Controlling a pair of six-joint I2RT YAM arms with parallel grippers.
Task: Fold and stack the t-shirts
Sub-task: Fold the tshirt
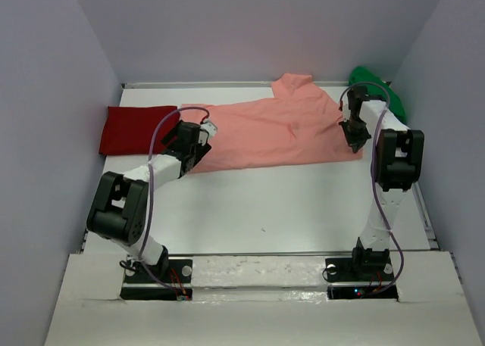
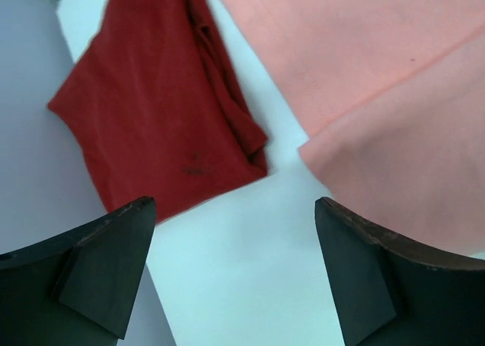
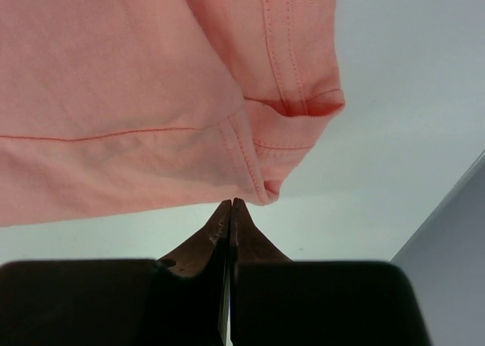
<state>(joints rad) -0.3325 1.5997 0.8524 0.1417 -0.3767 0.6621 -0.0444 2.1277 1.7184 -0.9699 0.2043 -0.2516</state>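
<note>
The salmon-pink cotton t-shirt (image 1: 280, 130) lies spread flat across the far half of the white counter (image 1: 288, 202), its body running left to right and one sleeve reaching toward the back wall. To its left, just apart from it across a thin strip of bare counter, the deep red cloth t-shirt (image 1: 136, 129) lies folded into a rough rectangle against the left wall. The bright green t-shirt (image 1: 375, 85) sits bunched in the far right corner, partly hidden behind my right arm.

My left end effector (image 2: 233, 204) hangs over that bare strip with its fingers spread wide and nothing between them, the red shirt on one side and the pink hem on the other. My right end effector (image 3: 231, 202) is fully closed at the pink shirt's right hem corner, tips pressed together right at the edge; I see no cloth caught between them.
</note>
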